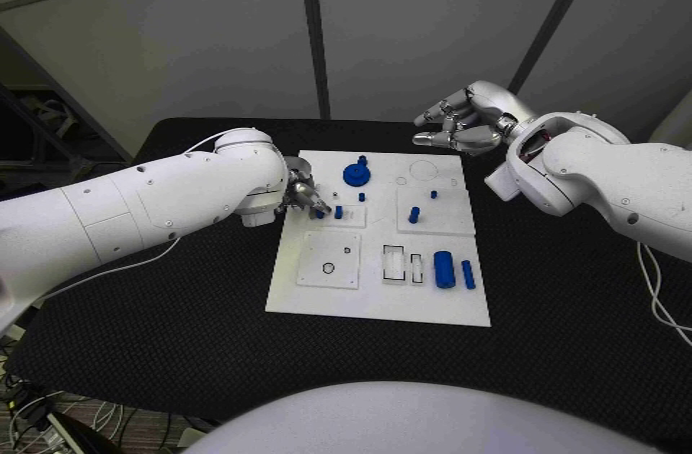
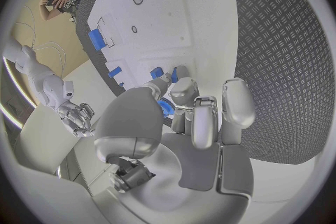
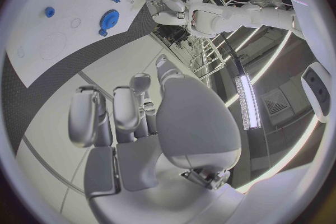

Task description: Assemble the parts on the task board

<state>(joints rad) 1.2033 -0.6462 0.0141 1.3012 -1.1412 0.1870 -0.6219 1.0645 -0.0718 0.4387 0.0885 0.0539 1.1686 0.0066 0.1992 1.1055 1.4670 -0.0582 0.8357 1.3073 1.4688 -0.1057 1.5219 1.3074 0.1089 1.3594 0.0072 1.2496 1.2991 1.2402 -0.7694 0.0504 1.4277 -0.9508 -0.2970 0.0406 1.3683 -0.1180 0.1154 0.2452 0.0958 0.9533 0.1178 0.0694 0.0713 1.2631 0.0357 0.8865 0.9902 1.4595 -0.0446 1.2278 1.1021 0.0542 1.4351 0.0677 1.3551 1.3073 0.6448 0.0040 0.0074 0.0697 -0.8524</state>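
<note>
The left hand (image 1: 303, 196) reaches over the board's (image 1: 378, 309) left edge, fingers pinched on a small blue peg (image 2: 166, 107), seemingly to seat it upright, while the right hand (image 1: 464, 119) waits beyond the far edge, fingers loosely curled, holding nothing.

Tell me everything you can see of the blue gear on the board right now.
The blue toothed gear wheel looks like plastic and lies flat on the far part of the white task board, with a raised hub at its centre. A smaller blue piece sits against its far edge. Nothing grips it: the left robot hand works just beside and nearer, the right robot hand hovers off the board.
</note>
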